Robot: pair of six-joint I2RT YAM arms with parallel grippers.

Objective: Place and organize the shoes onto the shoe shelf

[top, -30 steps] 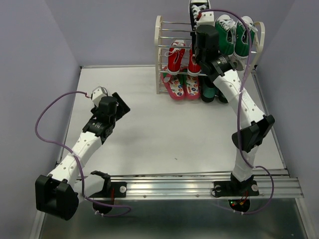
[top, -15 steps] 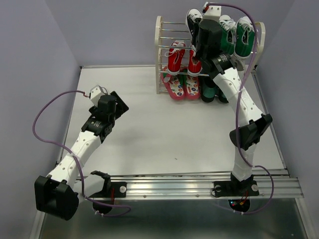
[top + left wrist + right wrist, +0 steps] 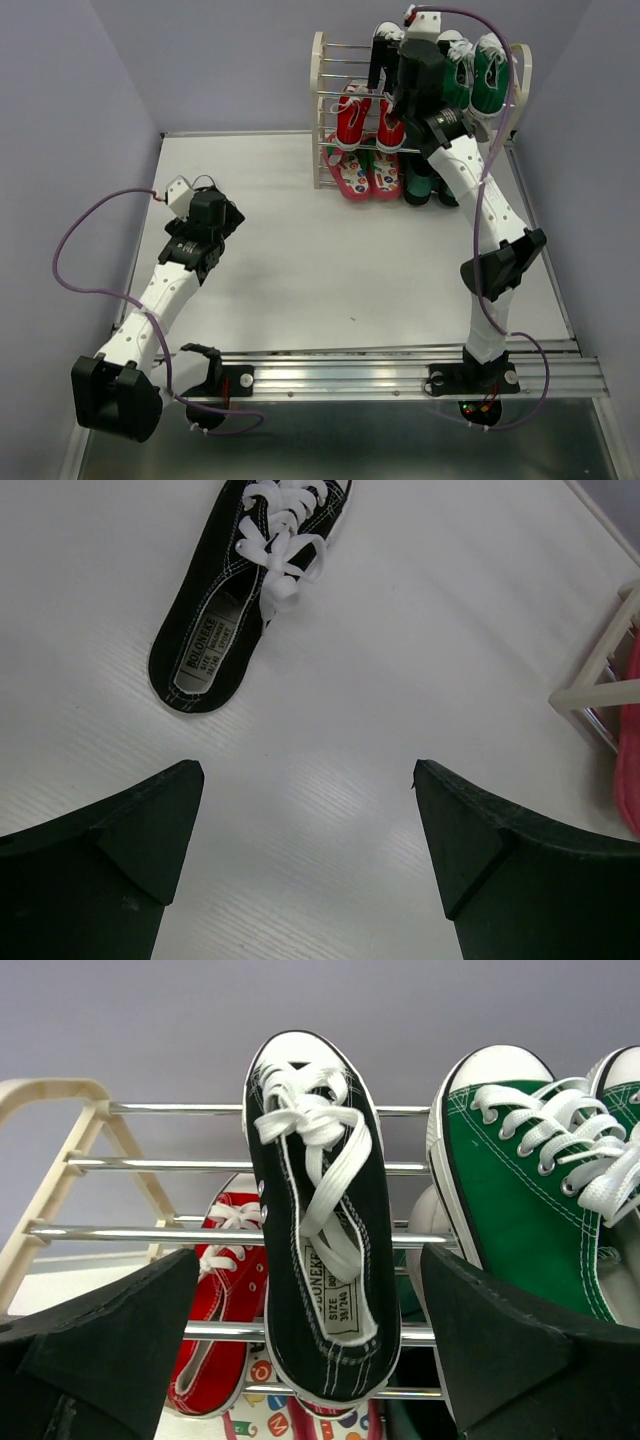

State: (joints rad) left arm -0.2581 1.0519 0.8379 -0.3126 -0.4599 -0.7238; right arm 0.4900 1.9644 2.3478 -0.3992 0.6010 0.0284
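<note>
One black sneaker (image 3: 320,1250) with white laces lies toe-up on the top rods of the shoe shelf (image 3: 60,1160). My right gripper (image 3: 308,1260) stands open around its heel, both fingers clear of it. From above, this sneaker (image 3: 381,45) is on the shelf's top left. Red sneakers (image 3: 352,115) fill the tier below, and patterned flip-flops (image 3: 352,172) the lowest. A second black sneaker (image 3: 240,590) lies on the table ahead of my open, empty left gripper (image 3: 306,770). In the top view my left arm hides it.
Green sneakers (image 3: 520,1180) sit on the top tier right of the black one, close to my right finger. Dark shoes (image 3: 420,185) fill the lowest tier's right side. The shelf's cream foot (image 3: 600,690) shows at the right of the left wrist view.
My right gripper has opened and let go of the black sneaker, which now rests on the top tier. My left wrist has swung slightly to the left.
</note>
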